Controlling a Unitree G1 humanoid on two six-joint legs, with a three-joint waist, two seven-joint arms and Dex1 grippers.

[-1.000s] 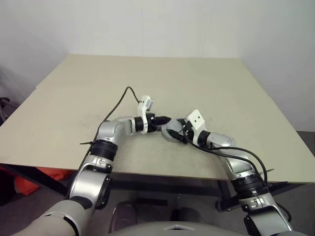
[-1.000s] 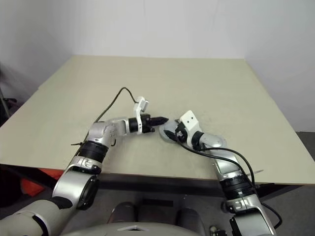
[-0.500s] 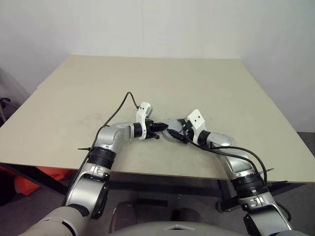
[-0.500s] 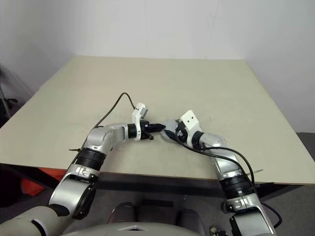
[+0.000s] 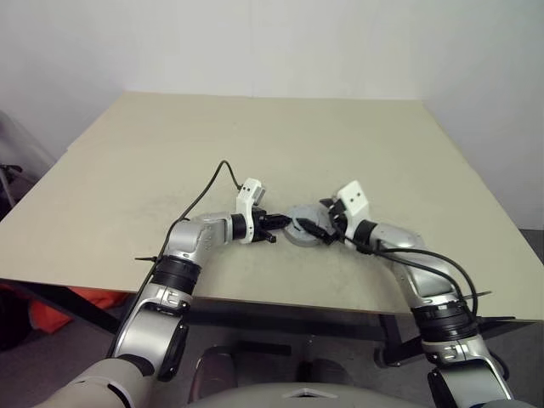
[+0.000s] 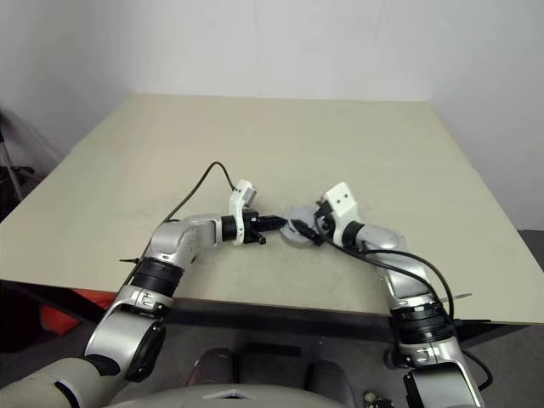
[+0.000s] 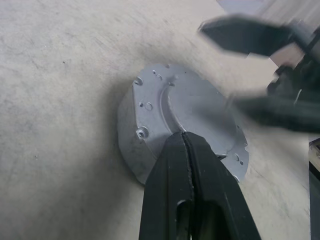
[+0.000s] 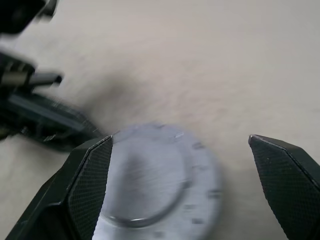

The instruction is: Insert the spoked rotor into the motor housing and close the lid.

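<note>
The motor housing (image 7: 131, 134), a thick round silver puck, rests on the table between my two grippers. The grey lid (image 7: 197, 107) lies flat over its top, so no windings show. The spoked rotor is hidden. My left gripper (image 7: 184, 136) is shut, and its joined tip rests on the lid's edge at the side facing my left arm. My right gripper (image 8: 180, 142) is open wide, a little above and to the right of the lid (image 8: 150, 175), holding nothing. In the head view the housing (image 5: 304, 233) sits between the left gripper (image 5: 284, 223) and the right gripper (image 5: 320, 218).
The beige table (image 5: 280, 144) stretches far beyond the housing; its front edge (image 5: 280, 299) runs close below both arms. A black cable (image 5: 208, 180) loops off my left wrist over the tabletop. Something red (image 5: 47, 316) lies on the floor under the left edge.
My right gripper has opened wider and drawn back up and to the right, off the lid. The left gripper stays shut at the lid's edge.
</note>
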